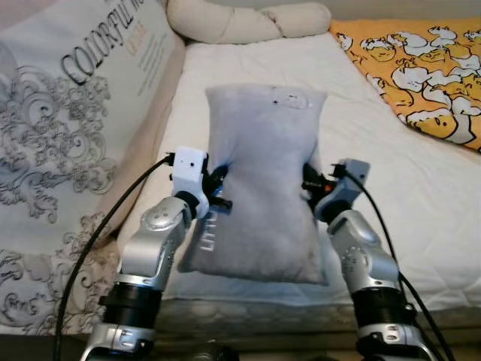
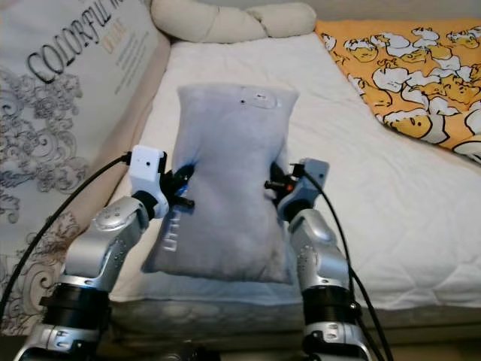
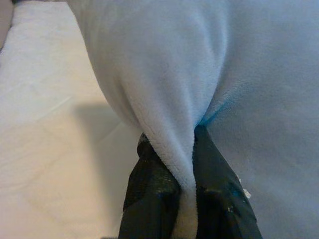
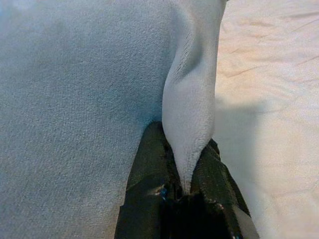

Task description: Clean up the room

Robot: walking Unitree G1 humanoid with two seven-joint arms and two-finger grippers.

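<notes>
A pale grey-blue plush pillow (image 1: 261,180) is held up between my two arms over the white mattress (image 1: 421,188). My left gripper (image 1: 219,179) is shut on a pinched fold at the pillow's left edge, the fabric squeezed between its black fingers (image 3: 152,191). On the opposite side, my right gripper (image 1: 309,180) is shut on a fold of the right edge, with the fingers (image 4: 147,169) pressing the plush. The pillow's lower end hangs near the bed's front edge.
A large patterned cushion with lettering (image 1: 68,143) leans along the bed's left side. A cream knotted bolster (image 1: 248,21) lies at the head of the bed. An orange blanket with cartoon ducks (image 1: 421,68) covers the far right. The near part of the mattress's right half is bare.
</notes>
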